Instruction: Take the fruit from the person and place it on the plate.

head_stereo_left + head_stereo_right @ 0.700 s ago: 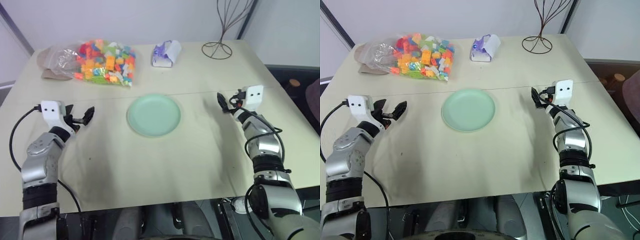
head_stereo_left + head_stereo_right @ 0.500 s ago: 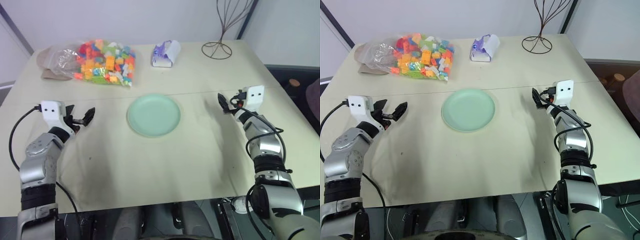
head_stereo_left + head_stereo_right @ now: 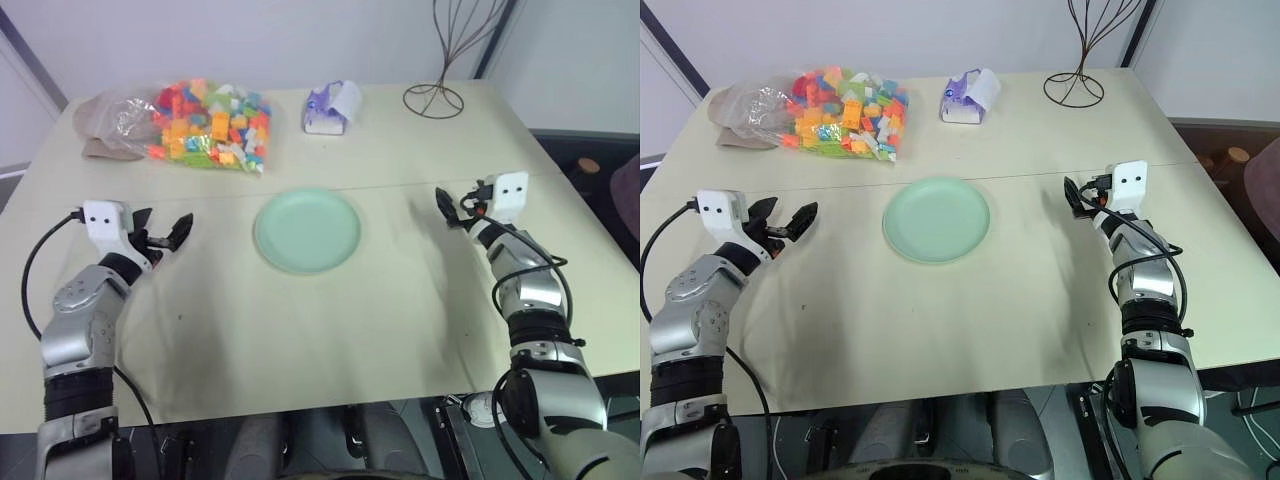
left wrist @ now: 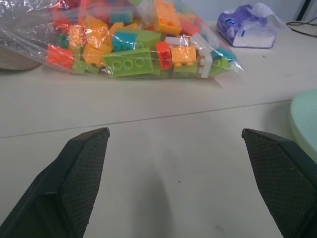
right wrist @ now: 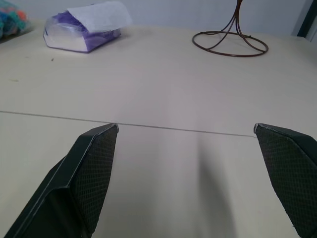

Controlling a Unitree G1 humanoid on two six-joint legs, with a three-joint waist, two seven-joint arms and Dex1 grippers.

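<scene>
The pale mint-green plate [image 3: 307, 230] lies flat and bare in the middle of the beige table. My left gripper [image 3: 166, 231] hovers just over the table to the plate's left, pointing forward, fingers spread wide and holding nothing. In the left wrist view the left gripper [image 4: 173, 131] frames bare table, with the plate's rim [image 4: 304, 124] at the side. My right gripper [image 3: 452, 207] hangs low to the right of the plate, also open and empty; the right gripper [image 5: 185, 126] faces the table's seam. The fruit and the person are out of view.
A clear bag of colourful blocks [image 3: 205, 125] lies at the back left, partly over a brown cloth [image 3: 95, 148]. A purple tissue pack [image 3: 333, 107] and a wire stand [image 3: 435, 98] sit at the back. The table's right edge runs close beside my right arm.
</scene>
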